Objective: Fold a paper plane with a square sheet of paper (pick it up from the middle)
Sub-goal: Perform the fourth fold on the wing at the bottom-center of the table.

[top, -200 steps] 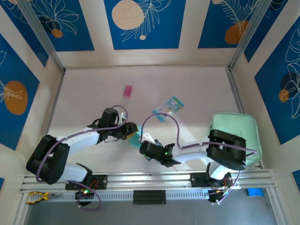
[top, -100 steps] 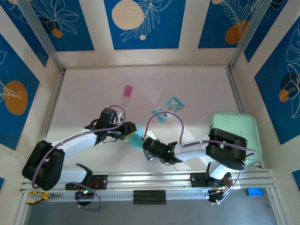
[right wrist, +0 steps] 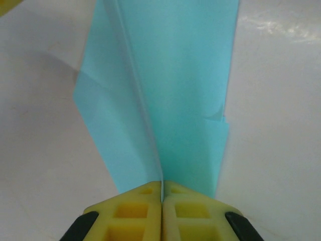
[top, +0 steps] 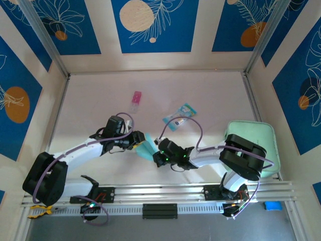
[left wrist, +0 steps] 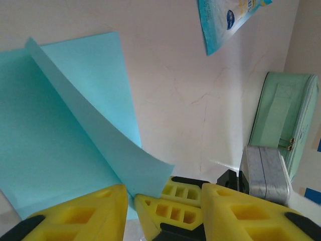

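The sheet (top: 145,149) is plain light-blue paper, unmarked and folded narrower than a square. It lies on the table (top: 100,100) near the front edge, a little left of centre. Most of it is flat, but one long flap curls up off the surface. A straight crease runs its whole length and stands up as a thin ridge. The right gripper (right wrist: 161,189) has its fingers closed on one end of that ridge.
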